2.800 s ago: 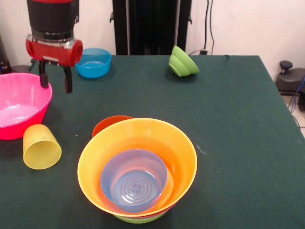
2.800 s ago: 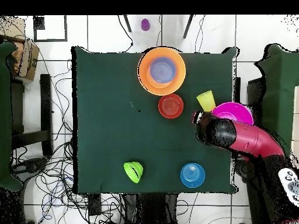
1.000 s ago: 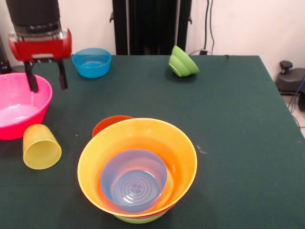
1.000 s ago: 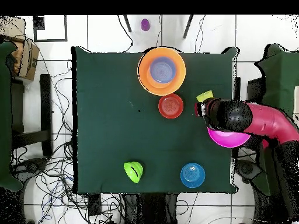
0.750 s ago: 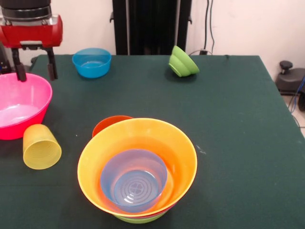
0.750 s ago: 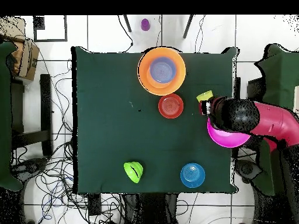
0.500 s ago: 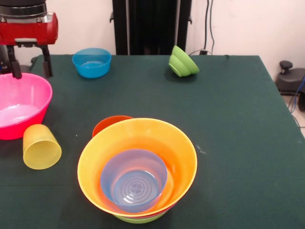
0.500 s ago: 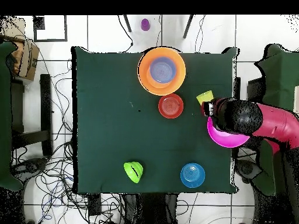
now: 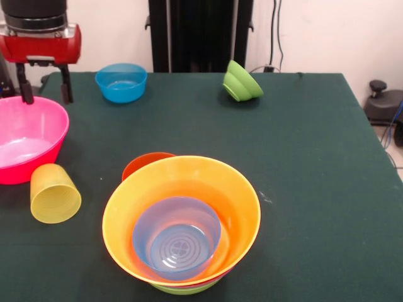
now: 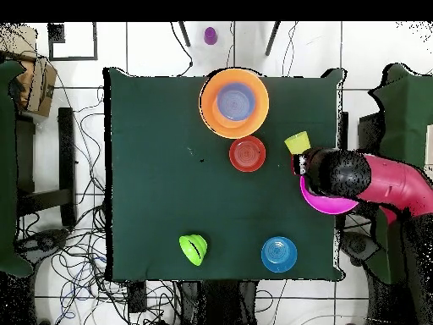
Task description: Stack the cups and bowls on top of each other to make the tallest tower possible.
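tower: orange bowl over pink and lime rims, purple bowl inside, near table edge
pink bowl: glossy, table's left edge
gripper: fingers apart, empty, high beside pink bowl's right rim
cup: ribbed yellow, on side, touching pink bowl

We see the dark green tabletop lying bare beside the nested pile topped by a wide orange plastic bowl. Behind that pile a red-orange bowl crowds close; the ribbed yellow tumbler and big pink bowl block its other side.
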### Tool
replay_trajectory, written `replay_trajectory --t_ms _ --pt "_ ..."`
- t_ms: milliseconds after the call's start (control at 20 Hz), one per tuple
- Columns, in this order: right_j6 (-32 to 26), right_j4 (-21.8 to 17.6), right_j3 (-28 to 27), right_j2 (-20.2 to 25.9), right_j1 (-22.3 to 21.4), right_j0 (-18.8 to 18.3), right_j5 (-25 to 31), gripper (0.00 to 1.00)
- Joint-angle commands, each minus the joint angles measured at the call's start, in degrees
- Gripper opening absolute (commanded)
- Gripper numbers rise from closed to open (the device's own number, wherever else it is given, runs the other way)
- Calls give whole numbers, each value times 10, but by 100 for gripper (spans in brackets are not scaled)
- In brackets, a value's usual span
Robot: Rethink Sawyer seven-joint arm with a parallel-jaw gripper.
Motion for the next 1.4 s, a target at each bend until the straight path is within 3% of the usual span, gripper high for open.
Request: replay_trajectory --t_ms 50,550,1000,1400 --pt "112 -43 -18 -58 54 63 -52 100" --pt "99 -18 -14 -68 72 62 -91 100" --pt "73 -2 -16 -56 79 45 -95 100" --pt "87 -2 -25 -65 86 50 -98 100"
